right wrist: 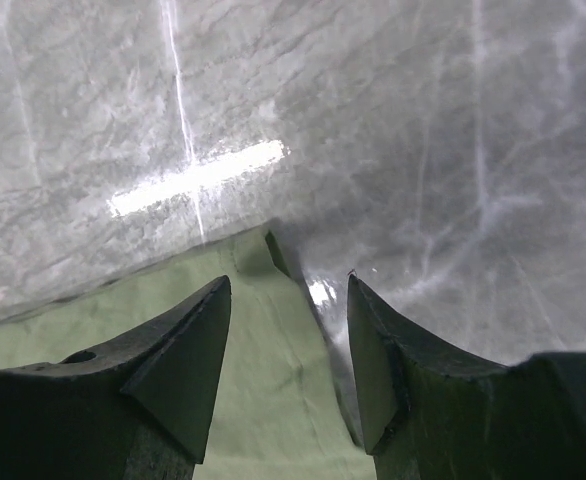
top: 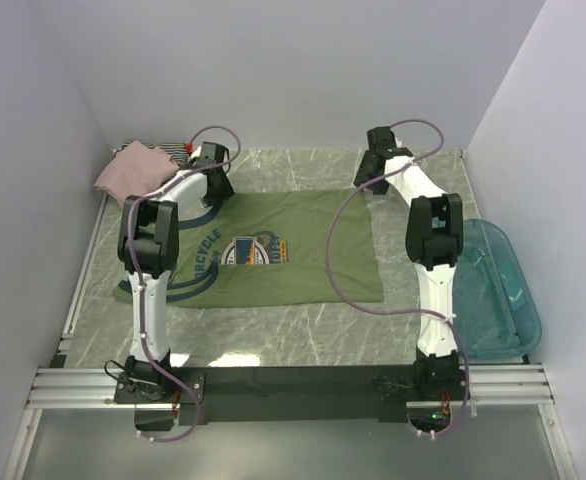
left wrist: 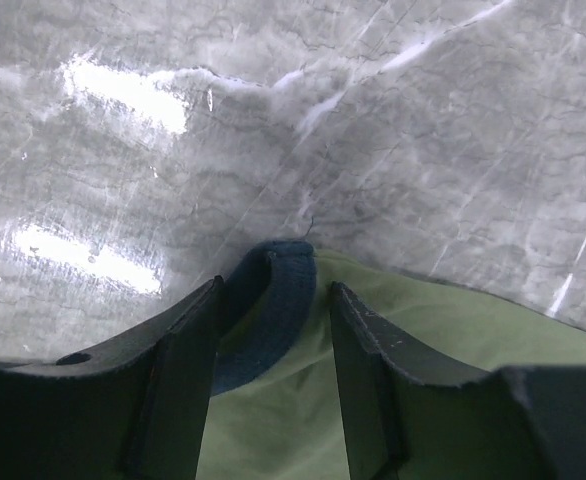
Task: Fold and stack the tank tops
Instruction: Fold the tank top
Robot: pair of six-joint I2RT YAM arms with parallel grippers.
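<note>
Left gripper point(left wrist: 275, 290) and right gripper point(right wrist: 289, 285), both unclenched, are straddling far-edge corners of the olive-green tank top point(top: 283, 215), risking shallow, slipping pinches.

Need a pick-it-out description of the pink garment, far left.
On the grey marble-patterned table, look to the far-left corner. The crumpled pale pink tank top sits there beside a black-and-white striped tank top; unlike the flat olive-green tank top mid-table, it is bunched and plain.

- Top external: we look down from above and behind the arm bases point(top: 158, 385), far off, over the whole marble table point(top: 273, 330).
- Left wrist: we face down, close over the far-left edge of the olive-green tank top point(left wrist: 448, 330).
- Right wrist: likewise close, over its far-right corner; all views share that shirt.
</note>
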